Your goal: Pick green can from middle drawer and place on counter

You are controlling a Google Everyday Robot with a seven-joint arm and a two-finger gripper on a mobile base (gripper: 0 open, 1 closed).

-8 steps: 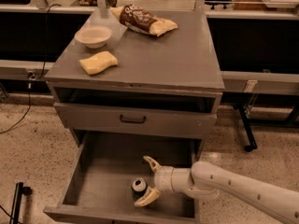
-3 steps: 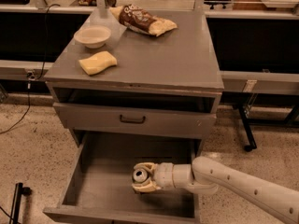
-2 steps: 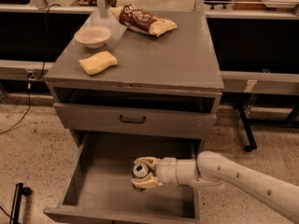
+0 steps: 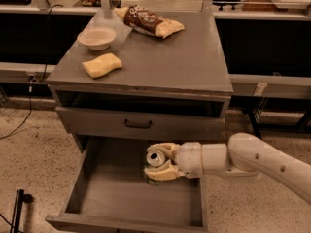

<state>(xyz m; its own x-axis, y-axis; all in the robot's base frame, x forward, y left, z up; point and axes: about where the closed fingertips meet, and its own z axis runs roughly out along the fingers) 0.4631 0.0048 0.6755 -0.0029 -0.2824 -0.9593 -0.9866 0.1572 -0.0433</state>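
I read the gripper (image 4: 151, 160) as closed on the can (image 4: 157, 158), one finger on each side, with the can upright over the middle of the open drawer (image 4: 116, 194). The step in hand is the lift-out. My next move should pull the can forward, clear of the upper drawer front (image 4: 97, 120), then raise it to the counter (image 4: 175, 62), whose right half is bare.

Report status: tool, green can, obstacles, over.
Tool shut on green can, over open drawer. Counter carries bowl, yellow sponge, snack bag at left and rear.
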